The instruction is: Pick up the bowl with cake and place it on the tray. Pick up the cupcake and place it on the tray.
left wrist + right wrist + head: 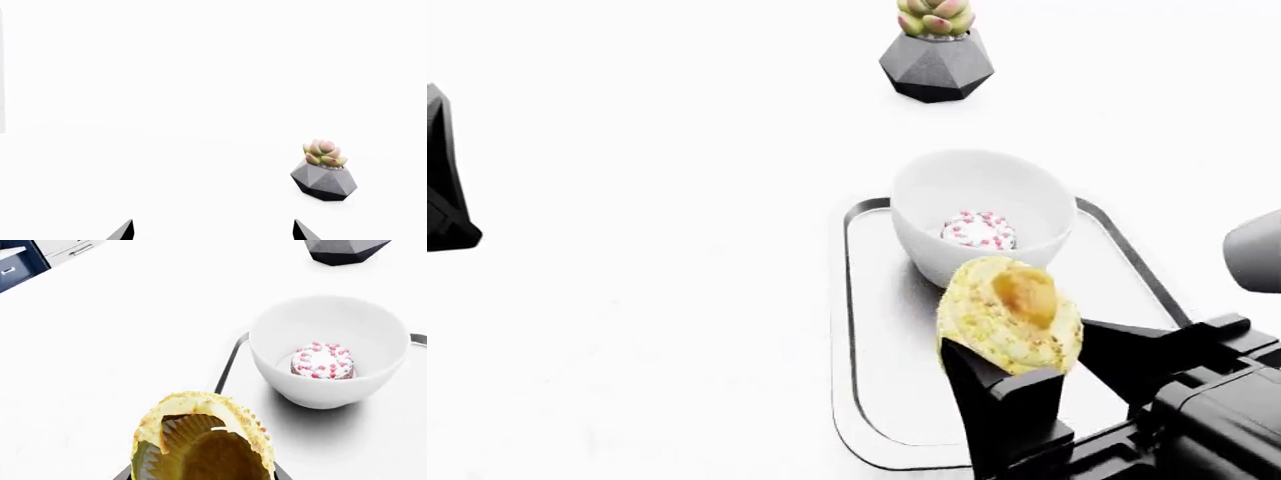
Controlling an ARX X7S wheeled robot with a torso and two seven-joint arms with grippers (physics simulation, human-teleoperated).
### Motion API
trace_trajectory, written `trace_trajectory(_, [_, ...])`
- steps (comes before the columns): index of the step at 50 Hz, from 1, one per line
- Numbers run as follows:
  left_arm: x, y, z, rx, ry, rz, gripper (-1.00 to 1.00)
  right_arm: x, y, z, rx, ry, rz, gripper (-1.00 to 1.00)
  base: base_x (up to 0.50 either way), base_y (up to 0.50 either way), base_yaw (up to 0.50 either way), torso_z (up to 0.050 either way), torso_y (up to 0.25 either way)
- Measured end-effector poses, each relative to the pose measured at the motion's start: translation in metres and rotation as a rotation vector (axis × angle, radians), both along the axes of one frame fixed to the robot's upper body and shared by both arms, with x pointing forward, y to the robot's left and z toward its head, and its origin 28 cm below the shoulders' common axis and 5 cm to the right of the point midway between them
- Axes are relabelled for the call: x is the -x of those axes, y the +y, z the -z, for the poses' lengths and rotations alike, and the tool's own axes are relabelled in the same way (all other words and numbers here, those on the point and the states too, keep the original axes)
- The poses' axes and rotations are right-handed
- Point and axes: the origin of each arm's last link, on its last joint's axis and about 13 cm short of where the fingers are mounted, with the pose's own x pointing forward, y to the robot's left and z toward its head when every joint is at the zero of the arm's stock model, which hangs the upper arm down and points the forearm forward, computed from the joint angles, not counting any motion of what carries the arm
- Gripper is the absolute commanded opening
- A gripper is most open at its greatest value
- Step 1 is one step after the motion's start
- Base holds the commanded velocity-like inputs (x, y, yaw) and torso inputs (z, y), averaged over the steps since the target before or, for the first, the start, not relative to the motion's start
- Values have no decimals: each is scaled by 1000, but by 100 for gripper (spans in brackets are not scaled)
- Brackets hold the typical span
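— Cupcake first: where is it, and who has it?

— Between the fingers of my right gripper, clenched on its yellow pleated case and hanging over the tray, just in front of the bowl with cake. In my right wrist view I look straight at its frosted top, so it sits tilted in my grip rather than upright.

— How does it handle, in your judgement?

— Light, and soft. The paper case would likely crumple if I squeezed harder, and the frosting would smear at a touch, so the pleated sides are the only sensible place to hold. I judge the tan chunk on top could drop off if I tip it further.

— And the bowl?

— Already on the tray, the cake lying at its bottom. Glossy white, stiff, probably slippery at the rim.

— Your left side?

— My left gripper hangs apart from all this, fingers spread with nothing between them, looking toward the grey plant pot on the white table.

— What does the set-down ask for?

— Levelling the case over a bare patch of tray, clear of the bowl.
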Motion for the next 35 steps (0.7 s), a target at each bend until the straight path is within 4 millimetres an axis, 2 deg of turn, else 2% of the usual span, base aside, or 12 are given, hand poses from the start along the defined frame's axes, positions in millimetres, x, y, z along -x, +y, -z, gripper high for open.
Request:
trace_trajectory(16, [-1, 0, 0, -1, 2, 0, 100, -26, -20, 6, 110, 11, 235, -100, 0, 0, 0, 0, 0])
trace_trajectory(35, [-2, 1, -1, 4, 4, -4, 100, -51, -24, 20, 327, 80, 361, -100, 0, 0, 0, 0, 0])
